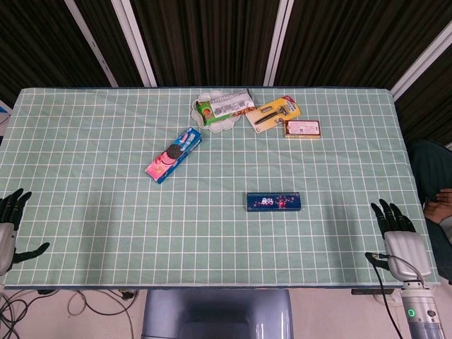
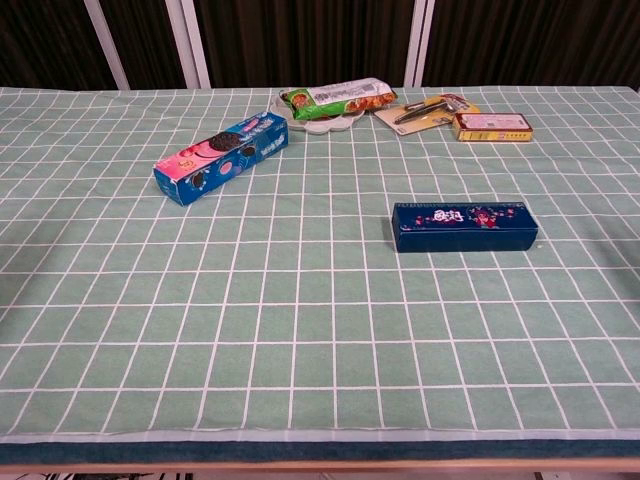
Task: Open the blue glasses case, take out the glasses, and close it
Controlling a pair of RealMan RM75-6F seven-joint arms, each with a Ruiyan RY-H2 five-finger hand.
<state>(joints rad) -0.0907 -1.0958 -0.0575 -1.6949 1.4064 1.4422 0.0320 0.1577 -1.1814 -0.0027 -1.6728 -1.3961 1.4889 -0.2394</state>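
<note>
Nothing started yet, judging by the layout: case [image 1: 273, 202] lies shut and flat, lower right of centre in the head view, long axis left-right; in the chest view it sits right of centre, lid down, no glasses visible; both hands are well apart from it at the near table edge; left hand [image 1: 13, 229] at the lower left corner of the head view, fingers spread, holding nothing; right hand [image 1: 397, 236] at the lower right, fingers spread and pointing up-frame, also empty; neither hand shows in the chest view; step in hand looks like the initial reach; next move probably calls for the right hand to travel up-left to the case, since it is the nearer one, with the left likely coming in to steady the body while the lid is lifted; cannot tell from here which long edge carries the hinge, so the approach side is a guess; box is low and light-looking, may slide on the cloth [image 1: 106, 212] if pushed from one side only; count: one blue case; one cookie box [image 1: 174, 155] upper left of centre; one green snack pack [image 1: 224, 107] on one white plate [image 1: 209, 126] at top centre; one carded razor [image 1: 273, 114] just right of it; one small yellow-red box [image 1: 302, 128] beside the razor; two hands.
</note>
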